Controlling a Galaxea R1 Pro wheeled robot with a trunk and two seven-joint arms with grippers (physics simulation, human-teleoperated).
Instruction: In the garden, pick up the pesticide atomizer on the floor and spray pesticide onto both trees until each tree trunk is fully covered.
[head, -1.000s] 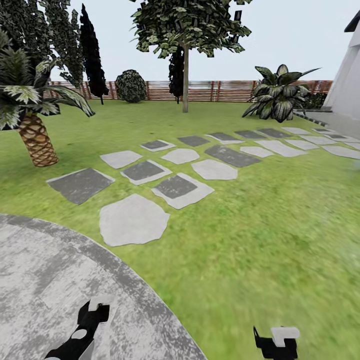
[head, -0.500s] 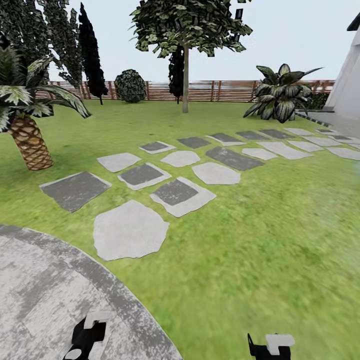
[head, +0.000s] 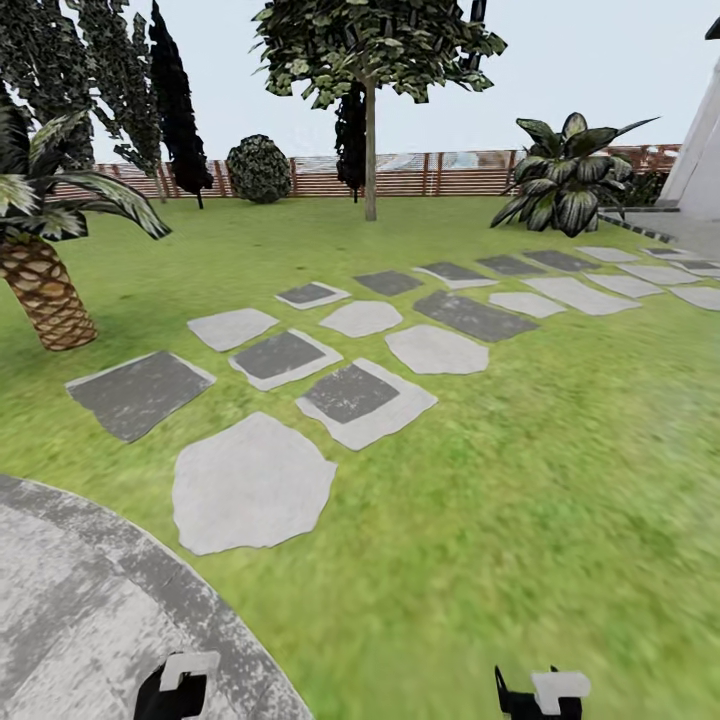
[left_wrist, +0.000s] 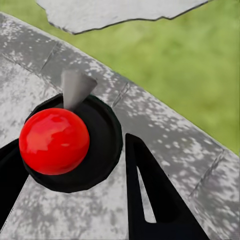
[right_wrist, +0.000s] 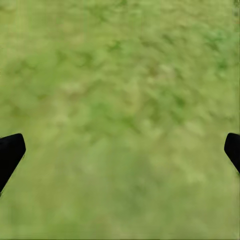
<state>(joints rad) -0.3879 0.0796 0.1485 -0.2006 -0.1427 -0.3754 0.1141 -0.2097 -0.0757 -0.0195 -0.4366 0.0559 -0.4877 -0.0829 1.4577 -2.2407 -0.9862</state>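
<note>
Two tools are hanging low: left tool is clamping the red-topped atomizer over grey paving, right tool is gaping wide over lawn. One tree is standing far ahead by the fence.

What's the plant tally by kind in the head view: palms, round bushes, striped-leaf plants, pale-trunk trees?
Palm: 1
Round bush: 1
Striped-leaf plant: 1
Pale-trunk tree: 1
Total: 4
</note>
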